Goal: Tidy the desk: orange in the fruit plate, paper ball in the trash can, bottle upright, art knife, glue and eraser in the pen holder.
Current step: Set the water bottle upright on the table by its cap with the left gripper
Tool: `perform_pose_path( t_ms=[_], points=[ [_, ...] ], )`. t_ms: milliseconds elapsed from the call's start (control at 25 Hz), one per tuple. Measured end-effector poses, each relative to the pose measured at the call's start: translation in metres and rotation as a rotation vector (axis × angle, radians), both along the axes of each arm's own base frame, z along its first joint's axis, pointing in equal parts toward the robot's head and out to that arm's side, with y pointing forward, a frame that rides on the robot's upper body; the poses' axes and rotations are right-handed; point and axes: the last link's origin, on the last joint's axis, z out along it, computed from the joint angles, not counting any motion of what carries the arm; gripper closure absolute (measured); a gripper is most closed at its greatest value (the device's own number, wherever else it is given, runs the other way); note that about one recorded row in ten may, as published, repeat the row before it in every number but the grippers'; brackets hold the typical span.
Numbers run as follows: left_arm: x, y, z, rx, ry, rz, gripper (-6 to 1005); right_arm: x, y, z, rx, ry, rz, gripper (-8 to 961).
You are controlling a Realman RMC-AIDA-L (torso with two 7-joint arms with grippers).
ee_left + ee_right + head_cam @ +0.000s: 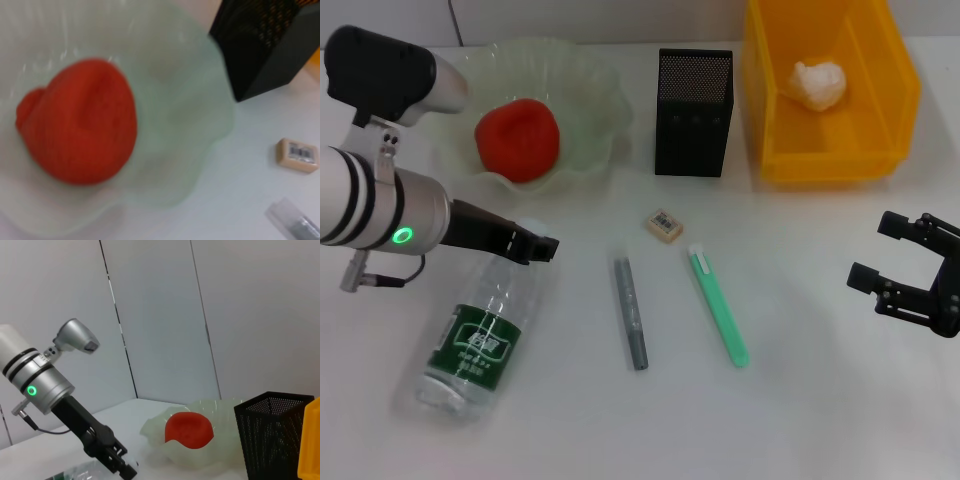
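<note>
On the white worktop (800,420), near the front left edge:
Bottle (480,345): lying on its side, green label up, cap end toward the fruit plate — not upright.
Left gripper (542,247): at the bottle's cap end; whether its jaws are apart or together I cannot tell.
Orange (517,138): resting in the fruit plate (590,85), a pale wavy-rimmed dish at the back left; the left wrist view shows it filling only part of the bowl.
Eraser (665,225): flat on the worktop, between the pen holder and the two long items.
Glue (630,312): grey stick lying flat, right of the bottle, well apart from it.
Art knife (720,307): green, lying flat, just right of the glue, slanted.
Pen holder (693,112): black mesh box, upright, between fruit plate and trash can.
Paper ball (819,84): inside the trash can (830,165) — a yellow bin at the back right.
Right gripper (905,265): at the right edge, jaws spread apart, holding nothing, well away from everything.
</note>
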Motion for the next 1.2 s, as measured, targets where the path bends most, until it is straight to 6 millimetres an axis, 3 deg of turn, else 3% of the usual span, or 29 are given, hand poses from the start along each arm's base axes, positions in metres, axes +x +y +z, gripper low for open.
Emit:
perform_pose_path(
  t_ms=[320, 720, 1200],
  points=[
    [0.01, -0.017, 0.033, 0.033, -0.085, -0.263, 534, -0.001, 0.0, 0.0, -0.004, 0.004, 0.0, 108],
    [-0.008, -0.044, 0.065, 0.129, -0.251, -0.565, 536, -0.005, 0.004, 0.001, -0.015, 0.017, 0.003, 107],
    [-0.035, -0.05, 0.08, 0.212, -0.409, -0.602, 550, -0.007, 0.007, 0.001, -0.024, 0.028, 0.005, 107]
  ],
)
